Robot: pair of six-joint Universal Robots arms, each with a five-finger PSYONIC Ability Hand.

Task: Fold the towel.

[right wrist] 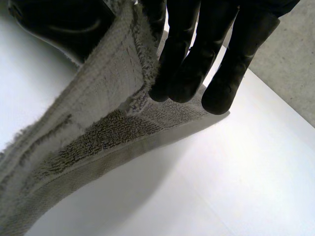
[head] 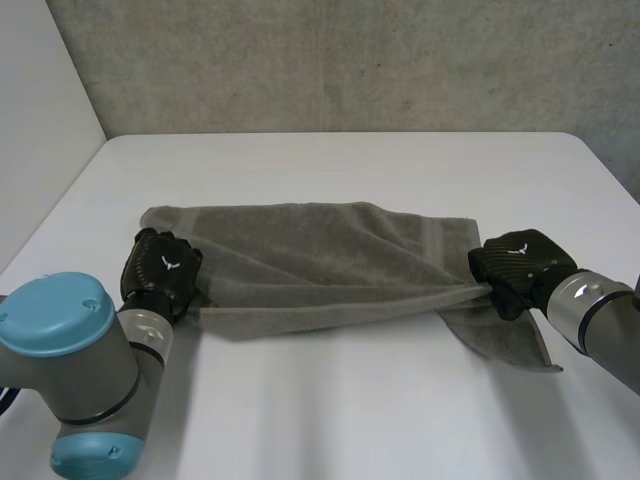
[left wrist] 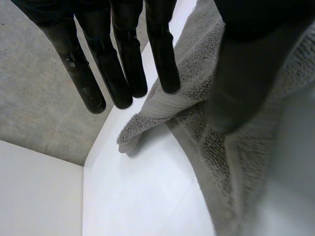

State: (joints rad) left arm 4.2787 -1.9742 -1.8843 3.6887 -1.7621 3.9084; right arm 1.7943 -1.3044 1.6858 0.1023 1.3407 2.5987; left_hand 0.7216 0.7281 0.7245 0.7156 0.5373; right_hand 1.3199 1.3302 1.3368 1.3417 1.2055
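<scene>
On the white tabletop, a grey towel lies half-lifted, pinched at three o'clock by the right hand; the thin pinch could slip, skewing the fold.

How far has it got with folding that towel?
Barely begun. Done: one end of the towel is pinched, by the right hand. In hand: that edge is raised. Left: laying it over the part flat on the table.
</scene>
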